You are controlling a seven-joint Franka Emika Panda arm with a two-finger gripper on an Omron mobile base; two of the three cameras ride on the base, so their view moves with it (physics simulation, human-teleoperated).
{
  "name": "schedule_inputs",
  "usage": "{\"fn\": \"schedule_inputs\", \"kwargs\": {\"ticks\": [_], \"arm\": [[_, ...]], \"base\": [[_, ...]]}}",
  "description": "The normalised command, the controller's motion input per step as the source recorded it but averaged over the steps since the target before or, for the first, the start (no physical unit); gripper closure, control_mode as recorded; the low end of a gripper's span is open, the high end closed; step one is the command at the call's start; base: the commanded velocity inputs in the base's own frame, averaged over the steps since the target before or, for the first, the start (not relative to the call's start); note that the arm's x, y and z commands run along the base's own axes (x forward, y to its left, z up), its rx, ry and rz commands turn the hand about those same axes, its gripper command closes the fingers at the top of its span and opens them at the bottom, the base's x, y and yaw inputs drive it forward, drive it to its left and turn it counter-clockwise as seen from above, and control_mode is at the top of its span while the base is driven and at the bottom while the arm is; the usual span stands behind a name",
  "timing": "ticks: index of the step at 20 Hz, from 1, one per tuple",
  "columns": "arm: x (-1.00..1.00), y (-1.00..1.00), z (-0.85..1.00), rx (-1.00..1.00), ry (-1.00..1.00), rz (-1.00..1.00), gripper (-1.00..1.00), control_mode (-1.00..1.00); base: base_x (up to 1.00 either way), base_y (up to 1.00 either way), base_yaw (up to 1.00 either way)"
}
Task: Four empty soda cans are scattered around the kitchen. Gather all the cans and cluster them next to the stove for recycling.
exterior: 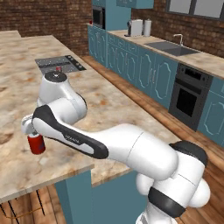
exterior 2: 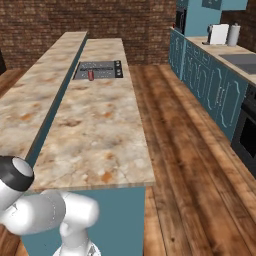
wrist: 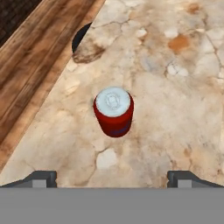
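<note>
A red soda can with a silver top stands upright on the beige marbled island counter. My gripper hangs above it, open, with the can centred ahead of the two dark fingertips and nothing between them. From the left base, this can sits just under my hand near the counter's front edge. Another red can stands beside the black stove at the island's far end, and the right base view shows this can and the stove as well.
The counter edge and wooden floor lie close beside the near can, with a dark round shape at the edge. A raised bar counter runs along the island. Teal cabinets, a sink and a black oven line the far wall.
</note>
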Motion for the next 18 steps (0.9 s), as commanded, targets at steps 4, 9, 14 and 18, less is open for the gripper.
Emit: {"fn": "schedule_inputs", "kwargs": {"ticks": [4, 9, 14, 18], "arm": [[0.3, 0.28, -0.08, 0.0, 0.05, 0.0, -1.0, -1.0], [0.45, 0.21, 0.0, 0.0, 0.01, 0.0, -1.0, -1.0], [0.19, 0.13, -0.06, -0.04, 0.0, 0.0, -1.0, -1.0], [0.01, 0.25, -0.15, -0.13, 0.0, 0.0, -1.0, -1.0]], "base": [[0.0, 0.0, 0.0], [0.0, 0.0, 0.0], [0.0, 0.0, 0.0], [0.0, 0.0, 0.0]]}}
